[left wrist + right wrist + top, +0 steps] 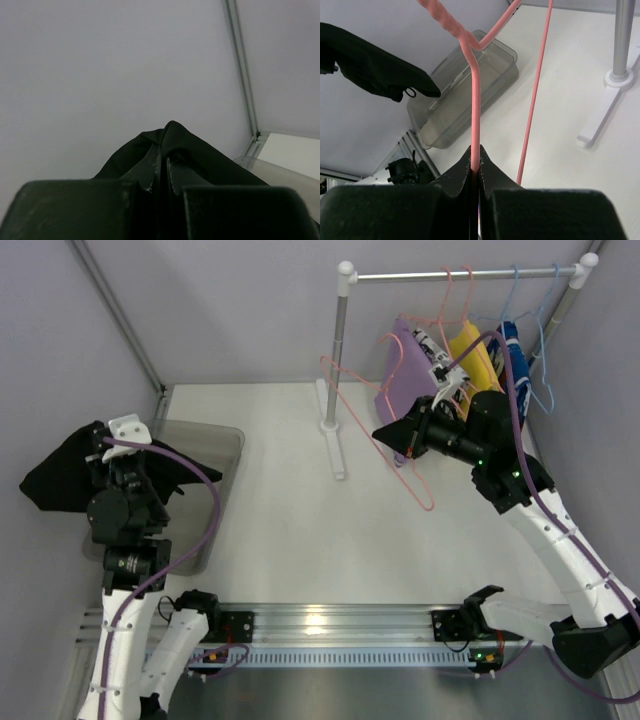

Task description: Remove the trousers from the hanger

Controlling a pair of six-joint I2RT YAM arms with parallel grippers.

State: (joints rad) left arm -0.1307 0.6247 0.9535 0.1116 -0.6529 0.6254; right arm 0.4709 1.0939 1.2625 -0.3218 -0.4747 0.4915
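Left grip: your left gripper (162,167) is pinched tight on a fold of the black trousers (55,475). They hang at the far left, mostly to the left of the clear bin (225,440).
Right grip: your right gripper (475,162) is clamped narrow on the wire of the bare pink hanger (415,485), which is off the rail and near the middle of the table.
Lilac trousers (405,375): they hang on the rack (450,275), just behind your right gripper, not yet removed.
Risk, drop: if you let go now, the black trousers probably land outside the bin or drape over its left rim.
Risk, snag: the hanger's far end crosses the rack post (340,350) in the top view, and you cannot tell whether it touches. Swinging it may hook the post or drag the lilac cloth.
Risk, twist: thin wire in a narrow pinch can rotate.
Neighbours: the printed garment (432,345), the yellow garment (470,350) and the blue hangers (543,340) crowd the right of the rail.
In the way: both your grippers are full, so neither is free to take the lilac pair.
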